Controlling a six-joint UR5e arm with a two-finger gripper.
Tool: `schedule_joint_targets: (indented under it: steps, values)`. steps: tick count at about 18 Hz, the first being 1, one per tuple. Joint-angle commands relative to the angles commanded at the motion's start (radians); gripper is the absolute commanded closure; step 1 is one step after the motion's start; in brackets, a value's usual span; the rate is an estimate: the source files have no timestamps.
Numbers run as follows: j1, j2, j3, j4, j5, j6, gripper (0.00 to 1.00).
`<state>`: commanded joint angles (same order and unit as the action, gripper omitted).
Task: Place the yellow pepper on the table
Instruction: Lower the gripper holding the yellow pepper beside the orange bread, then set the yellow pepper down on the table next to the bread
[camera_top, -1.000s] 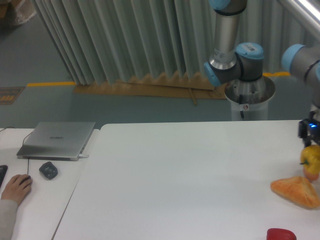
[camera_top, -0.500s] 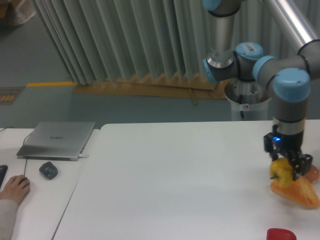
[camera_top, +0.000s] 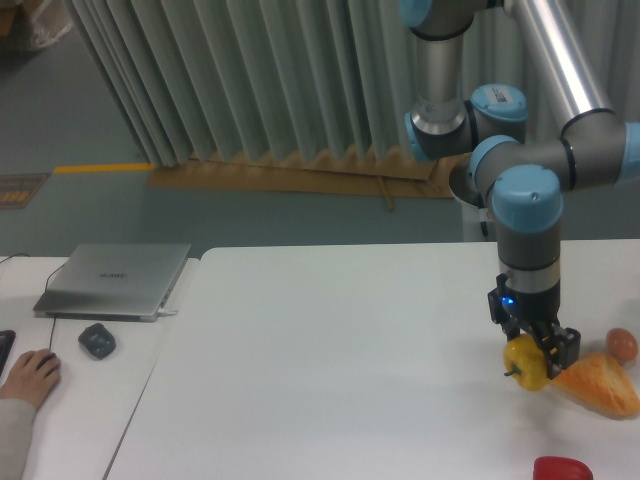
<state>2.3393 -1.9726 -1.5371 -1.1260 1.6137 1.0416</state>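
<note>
Yellow pepper (camera_top: 525, 362): small, glossy, bright yellow, lumpy; held in the gripper (camera_top: 537, 350), jaws closed on its upper part, over the white worktop (camera_top: 330, 360) at right. Contact w/ surface can't be told. Pepper sits just left of orange-brown bread (camera_top: 598, 384). Red pepper (camera_top: 562, 468) cut off at bottom edge. Small egg-like obj (camera_top: 621, 344) by bread. Adjoining desk w/ laptop (camera_top: 115, 279), mouse (camera_top: 97, 341); a person's hand (camera_top: 30, 376) partly out of frame. Grey pleated curtain (camera_top: 240, 80) behind.

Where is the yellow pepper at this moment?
The yellow pepper is held in the claw at the table's right side, just left of the orange bread.
</note>
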Motion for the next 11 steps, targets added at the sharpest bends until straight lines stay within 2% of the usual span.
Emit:
schedule_joint_targets:
  steps: [11]
  values:
    - [0.000,-0.057,0.000,0.035,0.037,0.002,0.44]
